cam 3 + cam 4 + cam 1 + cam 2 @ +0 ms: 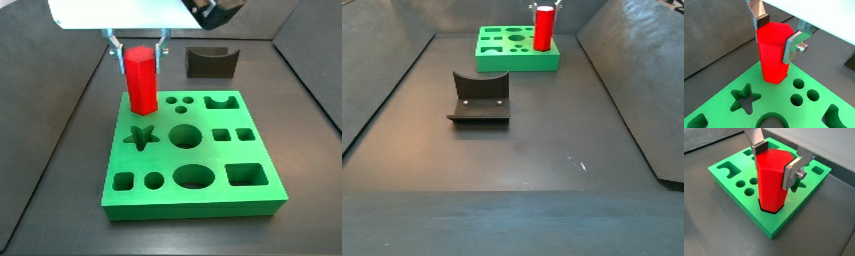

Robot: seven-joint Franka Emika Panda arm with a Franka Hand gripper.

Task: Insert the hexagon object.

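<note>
The hexagon object (pixel 771 55), a glossy red tall prism, stands upright with its lower end in a hole at a corner of the green block (pixel 721 102). It shows in both wrist views (pixel 769 183) and both side views (pixel 142 80) (pixel 544 28). My gripper (pixel 776 37) is around the peg's top, one dark pad at its far edge and one silver finger (pixel 791 174) against its near side. It looks shut on the peg. Most of the peg rises above the block (pixel 784 225).
The green block (pixel 201 150) has several other cut-outs: a star (pixel 139 137), round holes and squares. The dark fixture (pixel 210 62) stands on the floor beside the block (pixel 509 62); it also shows in a side view (pixel 478 98). Grey walls ring the floor.
</note>
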